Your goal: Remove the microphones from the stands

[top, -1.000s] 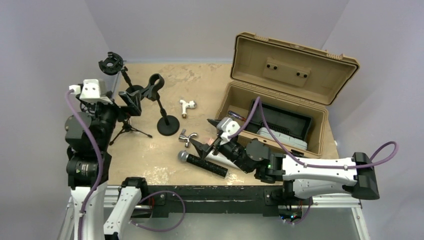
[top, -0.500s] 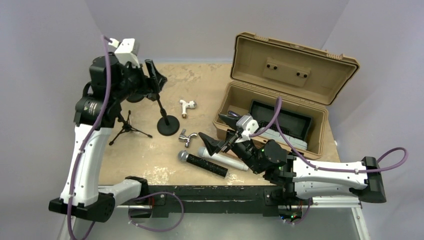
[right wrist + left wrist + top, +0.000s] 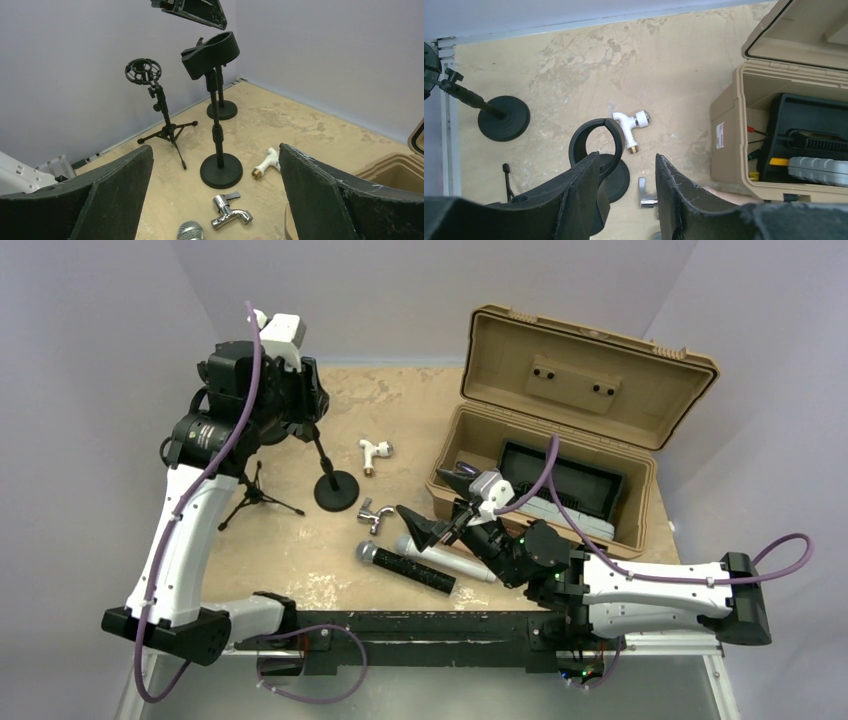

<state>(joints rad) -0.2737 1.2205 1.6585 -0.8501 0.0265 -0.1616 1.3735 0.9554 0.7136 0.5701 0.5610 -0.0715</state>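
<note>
The microphone (image 3: 405, 567), black with a silver mesh head (image 3: 190, 231), lies flat on the table in front of the stand's round base (image 3: 336, 490). The stand's black clip (image 3: 596, 142) is empty, as the right wrist view of the clip (image 3: 210, 55) also shows. My left gripper (image 3: 305, 402) hovers just above that clip. Its jaws (image 3: 626, 157) stand a little apart with a chrome tap and part of the stand showing between them, and the left finger overlaps the clip. My right gripper (image 3: 428, 495) hangs wide open above the microphone, its jaws (image 3: 215, 150) holding nothing.
A pale grey cylinder (image 3: 450, 563) lies beside the microphone. A chrome tap (image 3: 374, 513) and a white tap (image 3: 375, 452) lie near the stand's base. A tripod stand with a ring mount (image 3: 143, 70) and a second round-based stand (image 3: 504, 118) are at the left. An open tan case (image 3: 560, 440) sits at the right.
My left arm has swung across from the left to over the stand's clip, and its jaws have narrowed. My right gripper has stayed above the microphone, still open.
</note>
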